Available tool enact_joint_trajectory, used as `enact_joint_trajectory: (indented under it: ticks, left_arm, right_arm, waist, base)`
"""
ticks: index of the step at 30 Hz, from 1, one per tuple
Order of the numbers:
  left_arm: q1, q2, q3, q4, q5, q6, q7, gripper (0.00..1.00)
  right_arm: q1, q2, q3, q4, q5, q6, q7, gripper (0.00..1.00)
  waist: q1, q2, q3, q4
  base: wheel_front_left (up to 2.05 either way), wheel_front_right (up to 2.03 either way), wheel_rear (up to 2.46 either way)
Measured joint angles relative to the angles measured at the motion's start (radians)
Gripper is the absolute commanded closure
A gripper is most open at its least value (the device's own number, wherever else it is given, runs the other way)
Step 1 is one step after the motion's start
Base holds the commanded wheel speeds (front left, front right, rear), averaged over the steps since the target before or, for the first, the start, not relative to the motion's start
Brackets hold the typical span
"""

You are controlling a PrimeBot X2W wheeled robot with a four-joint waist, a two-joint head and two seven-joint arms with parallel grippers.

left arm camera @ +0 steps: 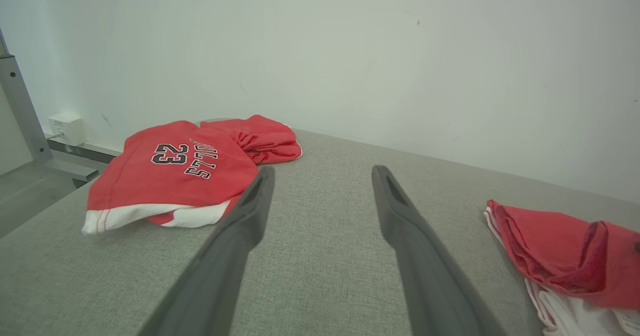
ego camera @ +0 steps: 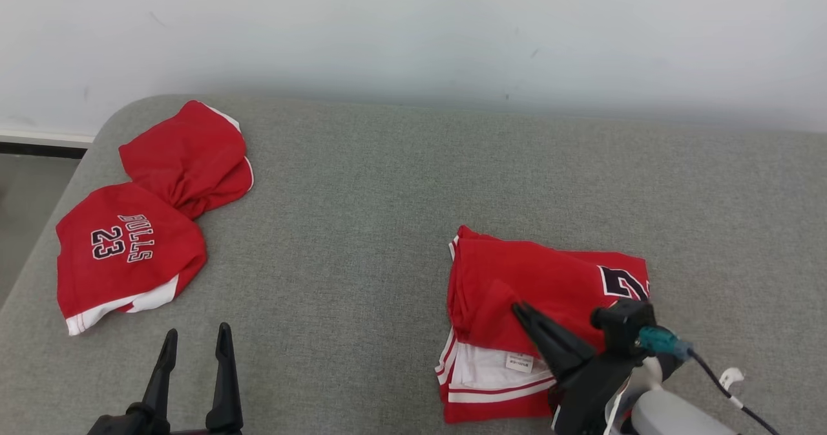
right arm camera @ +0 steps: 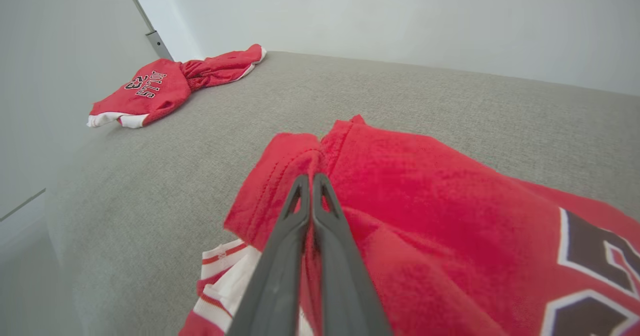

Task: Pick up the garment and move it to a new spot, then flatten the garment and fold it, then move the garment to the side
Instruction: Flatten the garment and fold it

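Right end effector [right arm camera: 311, 178] fingers rise from the bottom of its wrist view, pressed together on a raised fold of the red garment [right arm camera: 425, 186]. The head view gives that pinch as a dark finger lying over the cloth. Seen from the head, the folded garment lies on the right part of the grey fabric-covered table [ego camera: 387, 196], with a white label [ego camera: 519, 362] and a striped white hem at its near edge. The left end effector [ego camera: 197, 330] hovers over bare table at lower left, fingers spread apart, holding nothing. Red shorts [ego camera: 129, 254] printed BULLS 23 lie crumpled near the far left corner, well apart from the garment. The left wrist view adds a white wall box [left arm camera: 65, 128] and a grey metal post [left arm camera: 20, 106] beyond that corner.
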Motion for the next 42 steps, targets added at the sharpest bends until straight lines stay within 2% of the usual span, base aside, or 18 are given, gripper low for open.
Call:
enact_joint_trajectory:
  ticks: [4,5,6,7,8,12,16,22,32,37,42]
  left_arm:
    - [0.0,0.0,-0.001,0.0,0.0,0.0,0.0,0.0]
    - [0.0,0.0,-0.001,0.0,0.0,0.0,0.0,0.0]
    - [0.0,0.0,-0.002,0.0,0.0,0.0,0.0,0.0]
    - [0.0,0.0,-0.001,-0.001,0.0,0.0,0.0,0.0]
    - [0.0,0.0,0.0,-0.001,0.0,0.0,0.0,0.0]
    - [0.0,0.0,0.002,-0.002,0.0,0.0,0.0,0.0]
    - [0.0,0.0,0.008,-0.003,0.003,0.0,0.0,0.0]
    - [0.001,0.0,0.022,-0.008,0.007,0.0,0.0,0.0]
    - [0.003,0.0,0.029,-0.011,0.029,0.0,0.0,0.0]
    - [0.018,0.0,0.024,-0.01,0.041,0.0,0.0,0.0]
    - [0.027,0.0,0.013,-0.005,0.064,-0.004,0.0,0.0]
  right_arm:
    - [0.021,-0.009,0.06,-0.03,0.014,0.0,-0.026,0.98]
    - [0.027,-0.009,0.076,-0.036,0.014,0.0,-0.031,0.8]
    - [0.032,-0.008,0.091,-0.041,0.014,0.0,-0.038,0.71]
    - [0.036,-0.007,0.101,-0.042,0.014,0.0,-0.04,0.33]
    - [0.041,-0.006,0.109,-0.043,0.014,0.0,-0.047,0.0]
    - [0.051,0.007,0.124,-0.049,0.016,0.0,-0.06,0.0]
    - [0.052,0.008,0.079,-0.069,0.007,0.0,-0.07,0.0]
    - [0.097,0.015,-0.119,-0.166,-0.051,0.0,-0.071,0.0]
    - [0.274,0.077,-0.463,-0.264,-0.169,0.0,-0.073,0.0]
    - [0.359,0.115,-0.571,-0.302,-0.207,0.0,-0.073,0.0]
    - [0.416,0.139,-0.619,-0.331,-0.235,0.0,-0.073,0.0]
  waist:
    - [0.0,0.0,0.002,-0.007]
    - [0.0,0.0,0.003,-0.008]
    - [0.0,0.0001,0.004,-0.01]
    - [0.0,0.0001,0.005,-0.013]
    - [0.0,0.0001,0.006,-0.015]
    - [0.0,0.0001,0.008,-0.026]
    - [0.0,0.0001,0.009,-0.04]
    - [0.0,0.0001,0.008,-0.067]
    - [0.0,0.0001,-0.007,-0.111]
    - [0.0,0.0001,-0.027,-0.128]
    - [-0.0001,0.0001,-0.045,-0.142]
  base:
    - [0.0,0.0,0.0]
    - [0.0,0.0,0.0]
    - [0.0,0.0,0.0]
    - [0.0,0.0,0.0]
    - [0.0,0.0,0.0]
    - [0.0,0.0,0.0]
    - [0.0,0.0,0.0]
    - [0.0,0.0,0.0]
    - [0.0,0.0,0.0]
    - [0.0,0.0,0.0]
    - [0.0,0.0,0.0]
